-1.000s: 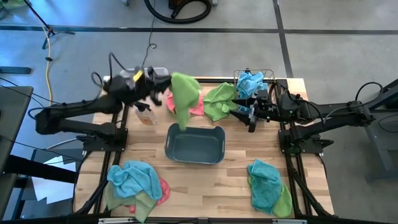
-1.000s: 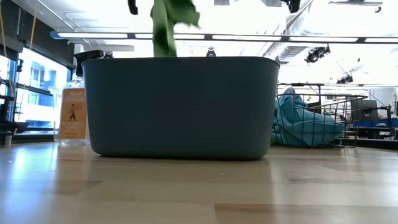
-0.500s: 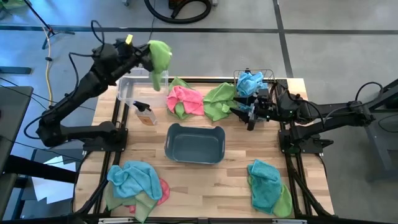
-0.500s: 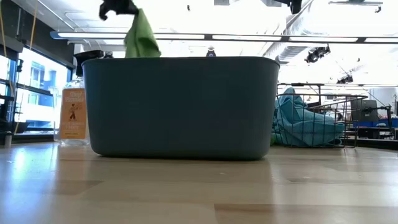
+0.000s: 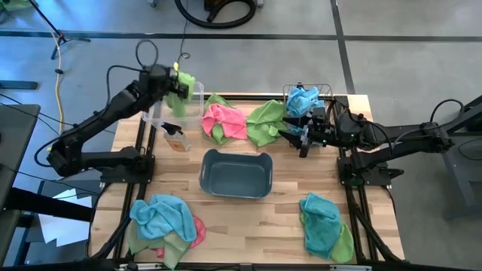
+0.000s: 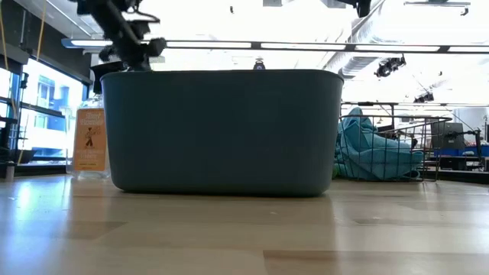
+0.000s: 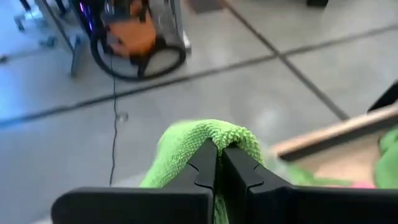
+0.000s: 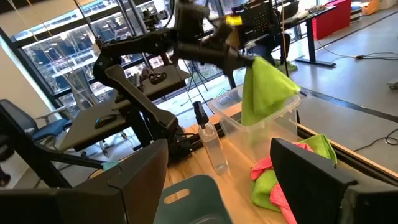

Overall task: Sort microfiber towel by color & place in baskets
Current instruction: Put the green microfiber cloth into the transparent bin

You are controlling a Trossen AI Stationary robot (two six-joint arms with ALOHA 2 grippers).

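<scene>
Left gripper (image 5: 179,83) has swung its pinched green towel (image 5: 185,84) from above the grey-blue tub (image 5: 236,173) to over the clear bin (image 5: 169,110) at 11 o'clock, drop looks next; right gripper (image 5: 303,141) waits spread wide at 2 o'clock

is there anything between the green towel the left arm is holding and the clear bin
Nothing visible. The left pincer is shut on the green towel, which hangs right over the open top of the clear bin at the table's far left corner. The spray bottle stands beside the bin, not under the towel.
</scene>
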